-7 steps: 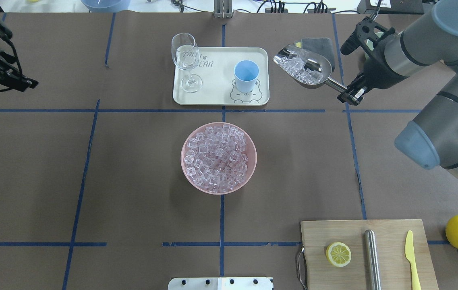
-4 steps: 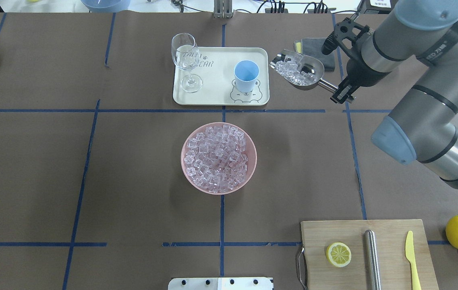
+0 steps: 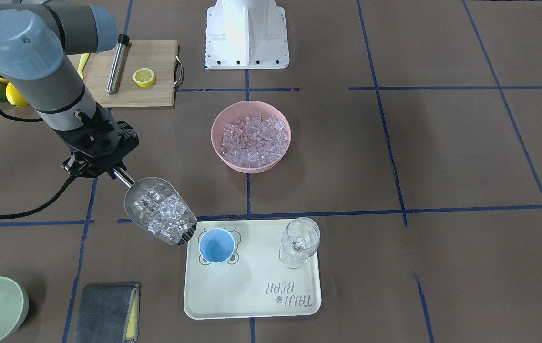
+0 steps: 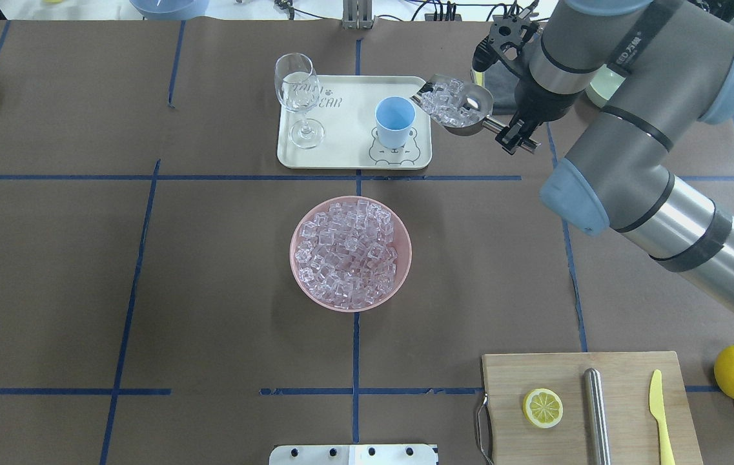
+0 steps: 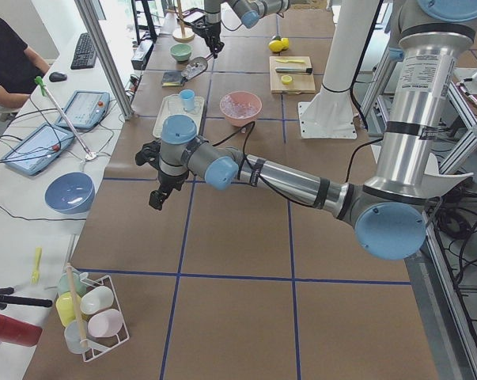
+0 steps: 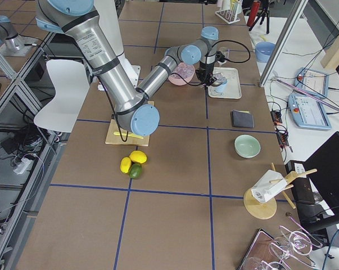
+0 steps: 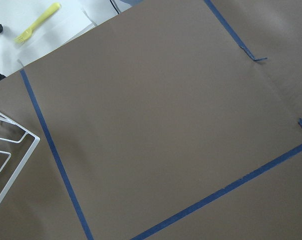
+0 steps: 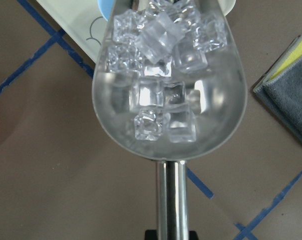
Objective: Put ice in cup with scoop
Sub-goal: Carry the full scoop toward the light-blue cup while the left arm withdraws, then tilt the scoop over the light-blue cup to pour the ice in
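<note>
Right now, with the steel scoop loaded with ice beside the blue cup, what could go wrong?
1. The shiny steel scoop looks wider than the small light-blue plastic cup's mouth, and the clear ice cubes are heaped, so some may spill onto the cream tray.
2. Its lip is beside the cup, not over the opening; tipping now could drop cubes outside, or nudge the cup over.
3. Loose cubes might strike the clear stemmed glass on that tray.

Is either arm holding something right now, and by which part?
The right gripper holds the scoop, loaded with ice, by the end of its handle. The left gripper looks empty.
</note>
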`<move>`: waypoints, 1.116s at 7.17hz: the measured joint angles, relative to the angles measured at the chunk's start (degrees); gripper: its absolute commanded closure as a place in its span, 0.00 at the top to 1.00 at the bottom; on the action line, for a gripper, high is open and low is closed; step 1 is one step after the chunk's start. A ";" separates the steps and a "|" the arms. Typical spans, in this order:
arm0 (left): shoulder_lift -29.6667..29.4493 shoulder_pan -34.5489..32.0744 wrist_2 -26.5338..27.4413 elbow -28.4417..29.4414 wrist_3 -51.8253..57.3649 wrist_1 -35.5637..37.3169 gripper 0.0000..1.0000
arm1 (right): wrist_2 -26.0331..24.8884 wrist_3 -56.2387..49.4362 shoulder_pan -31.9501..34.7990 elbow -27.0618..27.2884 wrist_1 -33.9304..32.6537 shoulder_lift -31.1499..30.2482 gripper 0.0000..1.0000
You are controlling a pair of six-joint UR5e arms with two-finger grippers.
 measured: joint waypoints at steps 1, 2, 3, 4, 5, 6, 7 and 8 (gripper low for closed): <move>0.02 -0.28 0.00 -0.04 0.01 0.00 1.00 | -0.02 0.37 -0.59 -0.79 -0.99 0.85 0.00; 0.04 -0.47 0.00 -0.05 0.01 0.00 1.00 | -0.06 0.53 -1.14 -1.14 -2.55 1.79 0.00; 0.04 -0.54 0.00 -0.03 0.01 0.00 1.00 | -0.20 0.59 -1.67 -1.47 -4.93 3.24 0.00; 0.05 -0.56 0.00 0.07 0.01 0.00 1.00 | -0.42 0.61 -2.03 -1.92 -7.19 4.65 0.00; 0.05 -0.58 0.00 0.20 0.01 0.00 1.00 | -0.49 0.62 -2.14 -2.30 -8.77 5.62 0.00; 0.05 -0.58 0.00 0.27 0.01 0.00 1.00 | -0.50 0.62 -2.12 -2.99 -10.58 6.91 0.00; 0.05 -0.58 0.00 0.27 0.03 0.00 1.00 | -0.49 0.62 -2.10 -4.70 -12.75 9.16 0.00; 0.05 -0.58 -0.01 0.21 0.07 0.00 1.00 | -0.49 0.62 -2.08 -6.69 -14.30 11.28 0.00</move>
